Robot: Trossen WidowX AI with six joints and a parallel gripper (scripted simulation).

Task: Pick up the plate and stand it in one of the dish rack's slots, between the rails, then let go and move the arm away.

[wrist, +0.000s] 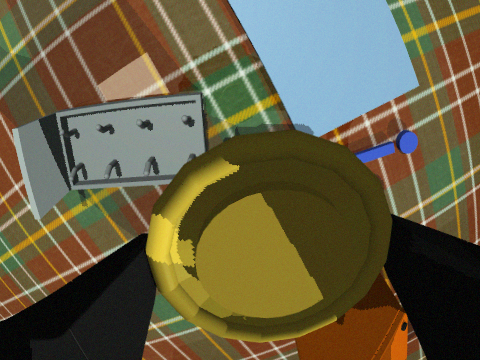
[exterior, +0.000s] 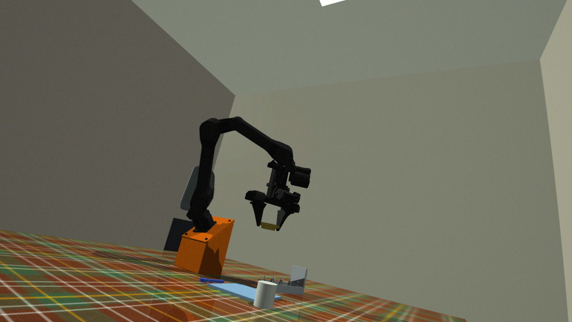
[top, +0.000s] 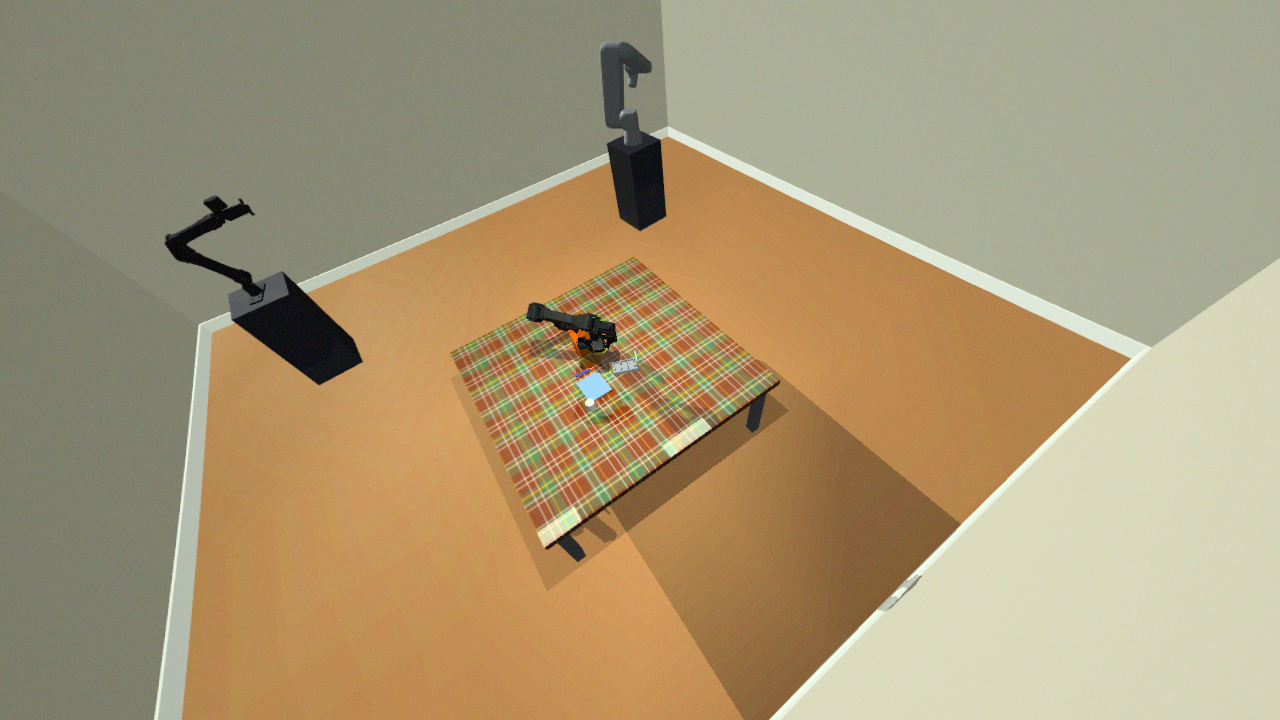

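Note:
My gripper [exterior: 268, 228] [wrist: 270, 238] is shut on the yellow plate [exterior: 270, 226] [wrist: 260, 260], with one finger at each side of its rim. The plate is held nearly flat, high above the table. The grey dish rack [top: 624, 366] [exterior: 291, 287] [wrist: 135, 145] stands on the table, below the gripper and to the left of the plate in the wrist view. Its base carries two rows of short rails, with a tall panel at one end. The plate covers the rack's near right corner in the wrist view. No plate stands in the rack.
A light blue mat [top: 594, 386] [exterior: 236, 290] [wrist: 340, 60] lies beside the rack. A white cylinder [top: 589, 403] [exterior: 265, 294] stands at its edge. A blue object [top: 582, 372] [exterior: 211, 280] [wrist: 376, 151] lies near the mat. The arm's orange base [exterior: 199, 252] [wrist: 360, 335] is behind.

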